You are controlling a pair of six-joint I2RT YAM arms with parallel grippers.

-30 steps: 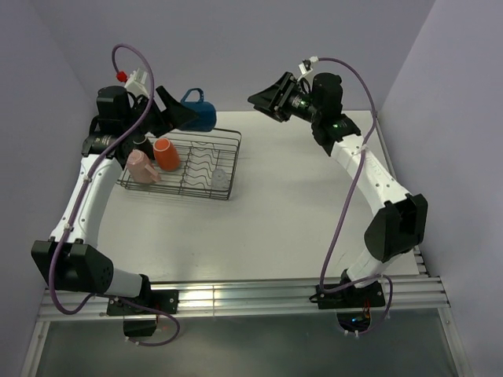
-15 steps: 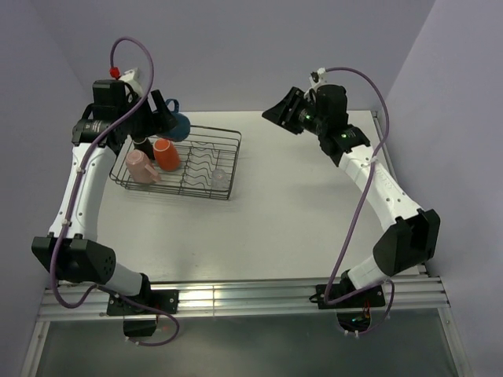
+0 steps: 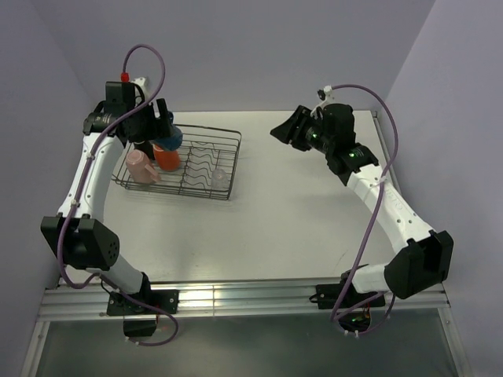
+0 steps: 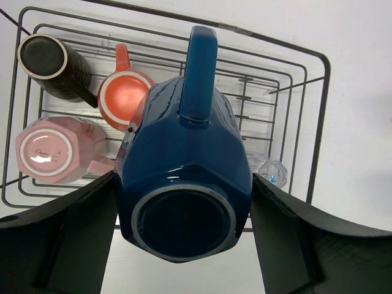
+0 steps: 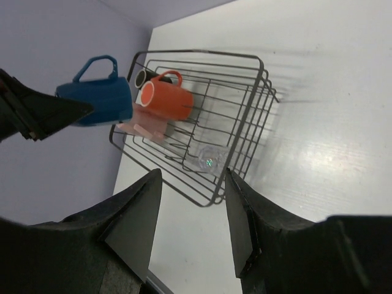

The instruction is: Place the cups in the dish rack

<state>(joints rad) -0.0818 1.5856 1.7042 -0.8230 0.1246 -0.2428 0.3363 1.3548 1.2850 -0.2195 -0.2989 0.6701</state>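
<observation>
My left gripper [image 3: 161,126] is shut on the blue mug [image 3: 171,137], holding it base-up above the left part of the dish rack [image 3: 228,165]. In the left wrist view the blue mug [image 4: 187,165] fills the middle between my fingers, over the rack [image 4: 315,135]. Inside the rack lie the dark brown mug [image 4: 52,67], the orange mug [image 4: 122,98], the pink mug [image 4: 55,150] and the clear glass tumbler [image 4: 269,171]. My right gripper [image 3: 283,129] is open and empty, raised over the table right of the rack. The right wrist view shows the rack [image 5: 251,110] and the blue mug [image 5: 98,101].
The white table [image 3: 291,220] extends right and in front of the rack. Purple walls [image 3: 236,47] stand close behind and at both sides. The rack's plate dividers [image 3: 200,161] fill its middle.
My left gripper has carried the blue mug left and down, from behind the rack to above its left part. My right arm has drawn back to the right and lower.
</observation>
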